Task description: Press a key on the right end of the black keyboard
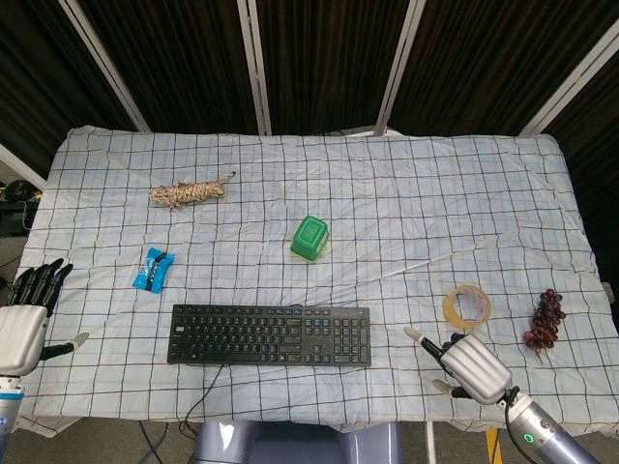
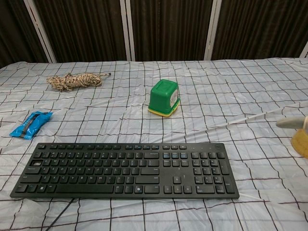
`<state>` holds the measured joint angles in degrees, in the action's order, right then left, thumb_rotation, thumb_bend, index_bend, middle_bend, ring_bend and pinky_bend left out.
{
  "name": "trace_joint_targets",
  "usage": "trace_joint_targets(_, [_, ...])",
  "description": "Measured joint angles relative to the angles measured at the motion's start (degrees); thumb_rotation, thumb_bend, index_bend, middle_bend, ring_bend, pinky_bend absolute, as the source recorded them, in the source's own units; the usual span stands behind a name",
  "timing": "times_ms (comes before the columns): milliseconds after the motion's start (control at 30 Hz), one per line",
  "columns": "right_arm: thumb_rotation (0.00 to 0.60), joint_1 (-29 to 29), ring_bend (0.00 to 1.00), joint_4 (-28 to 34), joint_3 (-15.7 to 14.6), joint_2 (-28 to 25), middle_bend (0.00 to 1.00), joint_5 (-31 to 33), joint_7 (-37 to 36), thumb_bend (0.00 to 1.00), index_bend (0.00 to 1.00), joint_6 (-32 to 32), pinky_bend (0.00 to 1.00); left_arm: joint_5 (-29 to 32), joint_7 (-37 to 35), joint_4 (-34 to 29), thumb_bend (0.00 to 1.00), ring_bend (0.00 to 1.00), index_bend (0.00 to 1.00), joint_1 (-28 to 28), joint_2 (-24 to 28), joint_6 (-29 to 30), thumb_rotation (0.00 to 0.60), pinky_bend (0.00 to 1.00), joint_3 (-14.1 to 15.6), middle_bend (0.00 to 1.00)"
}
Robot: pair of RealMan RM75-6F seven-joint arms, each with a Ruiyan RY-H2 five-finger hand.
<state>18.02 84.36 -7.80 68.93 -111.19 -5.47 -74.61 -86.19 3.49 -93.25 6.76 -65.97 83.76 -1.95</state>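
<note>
Cloth, plastic and metal on a gridded table

A white checked tablecloth (image 1: 464,193), thin and creased with a faint sheen, covers the table. The flat black plastic keyboard (image 2: 125,169) looks matt, its keys smooth. The small green plastic tub (image 2: 164,97) is glossy. A coil of rough, fibrous tan rope (image 1: 186,192) lies beside a shiny crinkled blue foil wrapper (image 1: 153,268). The yellowish tape roll (image 1: 467,306) looks smooth and translucent. Both the left hand (image 1: 24,324) and the right hand (image 1: 469,365) have silvery metallic backs.
</note>
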Motion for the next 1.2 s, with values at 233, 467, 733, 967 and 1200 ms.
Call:
trace_joint_targets(233, [0.6,1.8,0.79,0.9,-0.6,1.1,0.82,1.1,1.5,0.39,0.0,5.4,0.66,-0.3,-0.1,-0.1,0.0,0.0,0.0,0.0,0.1,0.2,0.6,0.0,0.1,0.0])
trace_joint_targets(467, [0.6,3.2,0.79,2.9,0.0,3.2,0.82,5.2,5.6,0.4,0.0,11.0,0.66,-0.2,-0.1,-0.1,0.0,0.0,0.0,0.0,0.2,0.1,0.6,0.0,0.0,0.0])
trace_joint_targets(733, [0.6,4.1,0.8,4.2,1.0,6.3,0.82,10.3,9.6,0.42,0.01,15.4,0.66,0.0,-0.3,-0.1,0.0,0.0,0.0,0.1,0.3,-0.1,0.6,0.0,0.0,0.0])
trace_joint_targets(967, [0.6,4.6,0.8,5.3,1.6,8.2,0.82,12.6,11.1,0.41,0.02,16.7,0.66,0.0,0.1,0.1,0.0,0.0,0.0,0.1,0.2,0.1,0.6,0.0,-0.2,0.0])
trace_joint_targets(1200, [0.6,5.5,0.8,6.8,2.1,10.5,0.82,15.1,13.7,0.42,0.06,18.7,0.66,0.3,0.1,0.0,0.0,0.0,0.0,0.0,0.2,0.1,0.6,0.0,-0.3,0.0])
